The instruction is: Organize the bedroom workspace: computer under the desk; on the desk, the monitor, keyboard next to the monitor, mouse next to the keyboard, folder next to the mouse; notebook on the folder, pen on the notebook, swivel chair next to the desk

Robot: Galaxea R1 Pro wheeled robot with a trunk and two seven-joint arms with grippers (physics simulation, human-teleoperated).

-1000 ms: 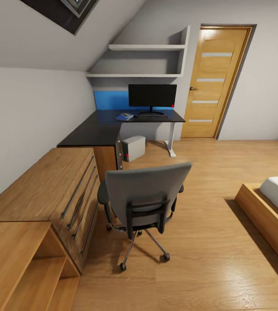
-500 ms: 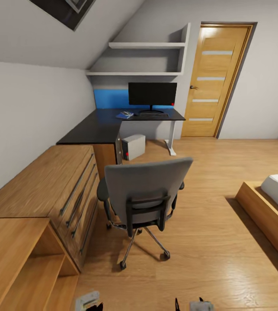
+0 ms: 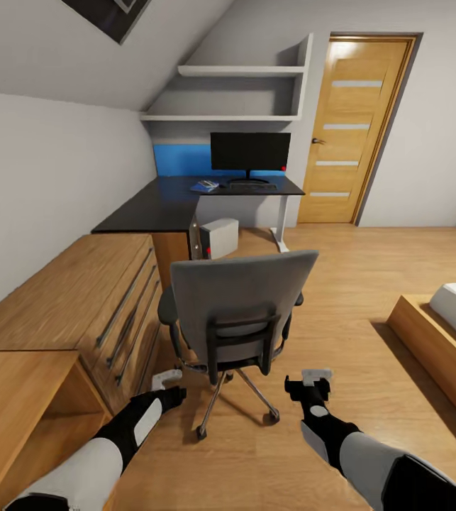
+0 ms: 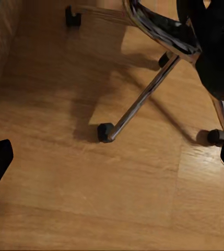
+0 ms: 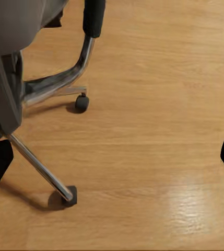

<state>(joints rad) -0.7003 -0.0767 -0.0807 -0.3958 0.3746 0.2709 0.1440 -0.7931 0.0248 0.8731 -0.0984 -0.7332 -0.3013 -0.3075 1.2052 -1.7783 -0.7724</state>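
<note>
Both my left gripper point(image 3: 167, 378) and right gripper point(image 3: 318, 374) hang spread and empty behind the swivel chair point(image 3: 238, 301), which stands well short of the desk point(image 3: 160, 211). Pushing off-centre could spin it on its casters into the wooden drawer chest point(image 3: 86, 298).

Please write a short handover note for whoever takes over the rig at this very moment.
Left hand and right hand: both open and empty, raised behind the swivel chair.
Swivel chair stands mid-floor, back toward us, away from the desk.
Done by the look of it: computer under the desk; monitor on it with the keyboard in front; blue folder beside the keyboard with something pale on top, too small to identify. Mouse too small to make out.
Left: push the chair up to the desk, then check the stack and mouse up close.
</note>
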